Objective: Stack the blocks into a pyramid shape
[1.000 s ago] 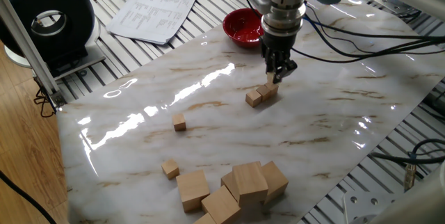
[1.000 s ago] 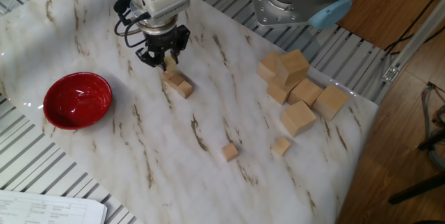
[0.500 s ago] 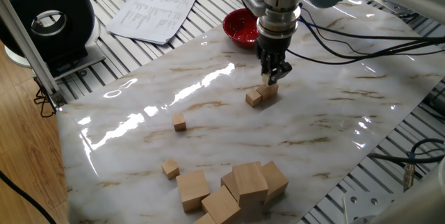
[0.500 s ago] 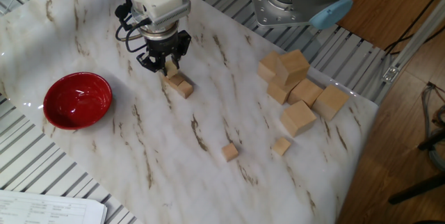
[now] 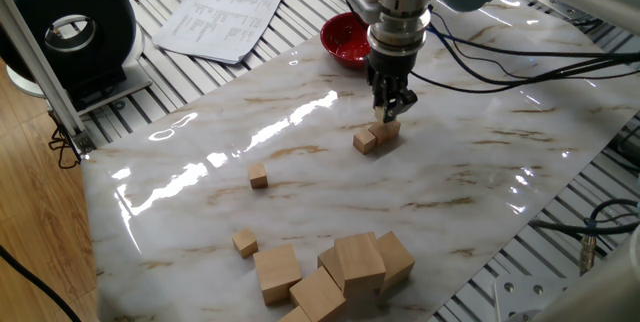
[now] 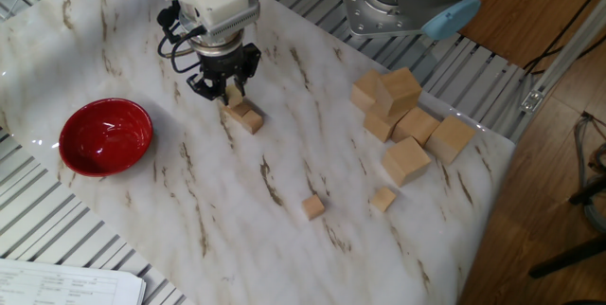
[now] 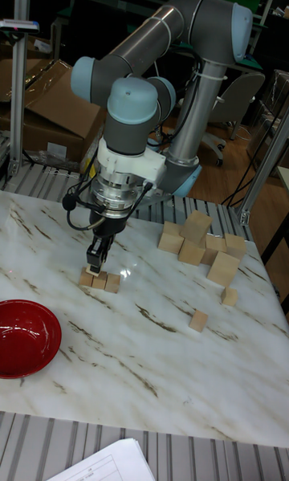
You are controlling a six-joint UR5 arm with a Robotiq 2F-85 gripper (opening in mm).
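Note:
Three small wood blocks (image 7: 99,280) lie in a row on the marble table. In one fixed view only two of the row's blocks (image 5: 366,141) show clearly, and in the other fixed view the row (image 6: 250,120) sits just right of the fingers. My gripper (image 5: 387,115) (image 6: 228,91) (image 7: 95,266) hangs just above the row's far end, shut on a small block that shows as tan between the fingertips. Two more small blocks lie loose: one (image 5: 259,176) (image 6: 313,207) (image 7: 198,320) mid-table, another (image 5: 245,242) (image 6: 383,199) (image 7: 229,296) near the big cubes.
A pile of much larger wood cubes (image 5: 340,267) (image 6: 407,116) (image 7: 197,244) sits at one table corner. A red bowl (image 5: 345,37) (image 6: 105,136) (image 7: 24,338) stands close to the gripper. Papers (image 5: 222,17) and a black reel (image 5: 70,27) lie off the marble slab.
The gripper, still holding its block, has shifted a short way sideways over the row and slightly lower. The blocks on the table have not moved.

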